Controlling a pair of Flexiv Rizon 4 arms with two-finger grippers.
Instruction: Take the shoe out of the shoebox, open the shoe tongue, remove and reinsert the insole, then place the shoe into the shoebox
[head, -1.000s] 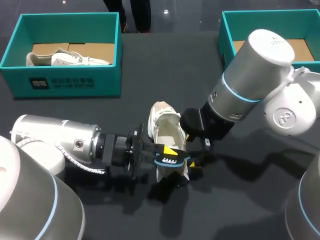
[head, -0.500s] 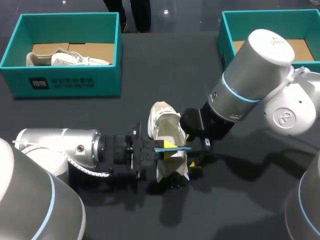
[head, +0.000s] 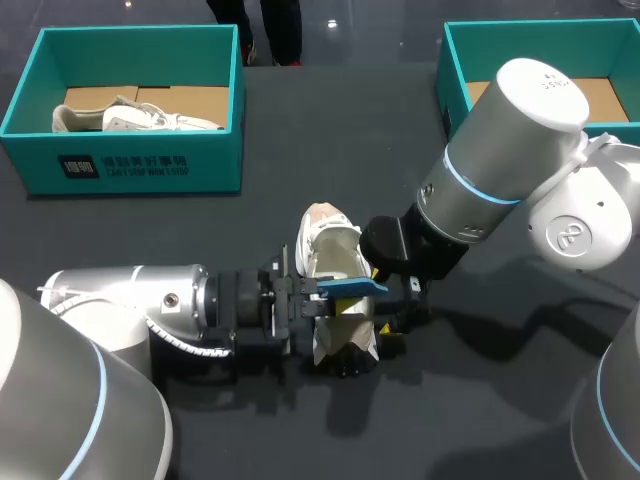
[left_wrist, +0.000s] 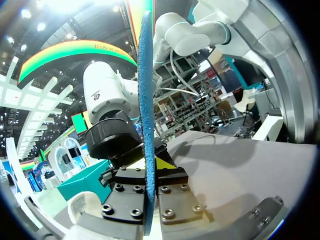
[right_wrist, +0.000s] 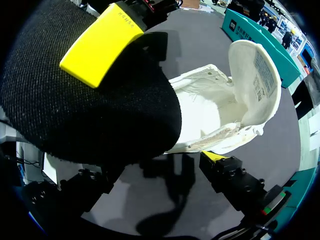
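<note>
Left gripper (head: 336, 300) clamped on blue insole (left_wrist: 146, 100), edge-on over shoe (head: 335, 255) opening. Right gripper (head: 393, 320) open at shoe's side near heel. Tongue (right_wrist: 255, 80) folded back.

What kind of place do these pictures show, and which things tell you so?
Likely a robot work station for handling shoes. A dark table carries a left shoebox and a right shoebox, both teal, and my left arm and right arm meet at a white shoe in the middle.
</note>
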